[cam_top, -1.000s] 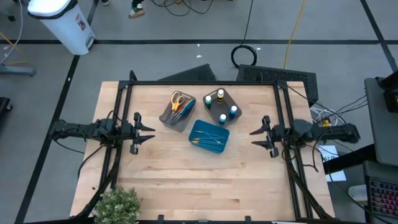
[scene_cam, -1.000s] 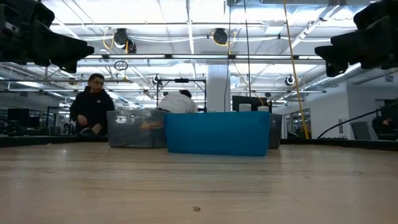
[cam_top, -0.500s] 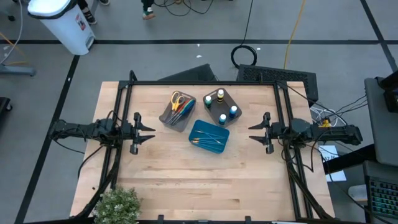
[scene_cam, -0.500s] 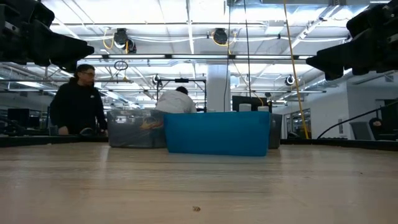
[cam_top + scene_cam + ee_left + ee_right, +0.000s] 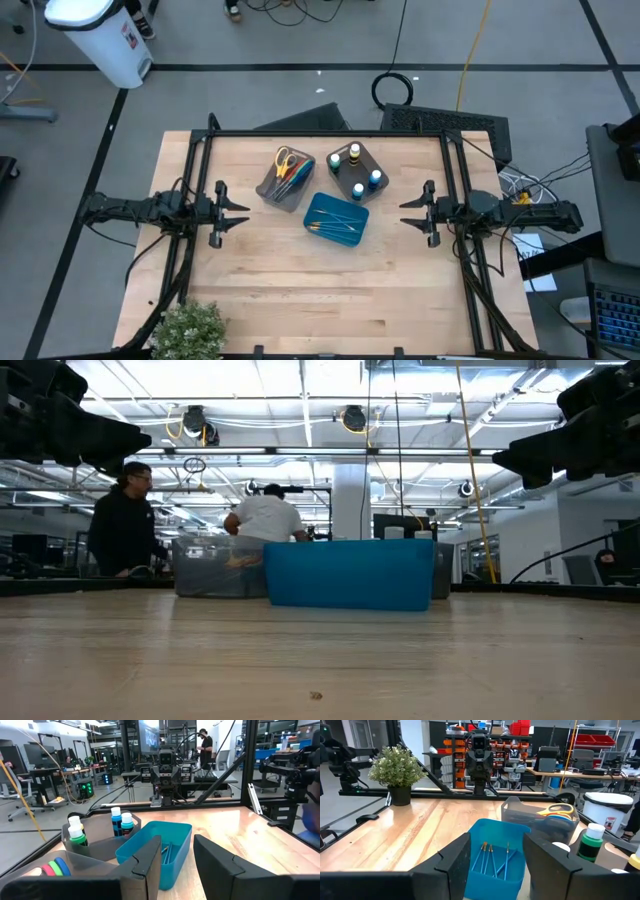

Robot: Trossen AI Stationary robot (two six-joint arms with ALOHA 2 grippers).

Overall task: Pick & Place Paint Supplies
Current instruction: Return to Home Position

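Wood, pale and planked, makes up the table (image 5: pixel 300 290) that fills the middle of the high view. Two dark arms reach in from its left and right edges at mid-height. The left gripper (image 5: pixel 243 215) is at the left side and the right gripper (image 5: pixel 404 214) at the right side, both pointing toward the centre and well apart from the bins. Each has its fingers spread with nothing between them.

Beyond the table, at the left of the low view, are a person in a dark top (image 5: pixel 122 525) and a person in a white top (image 5: pixel 265 518). A potted plant (image 5: pixel 188 328) sits at the table's lower left corner.

Near the centre of the high view sits the blue bin (image 5: pixel 350 575), with two grey containers just above it. The grey bin (image 5: pixel 205 578) at upper left holds scissors (image 5: pixel 286 158), yellow handles on top. The second grey bin (image 5: pixel 100 851), at upper right, holds four upright paint bottles (image 5: pixel 116 822). Thin blue and orange brushes (image 5: pixel 487 856) lie flat inside the blue bin.
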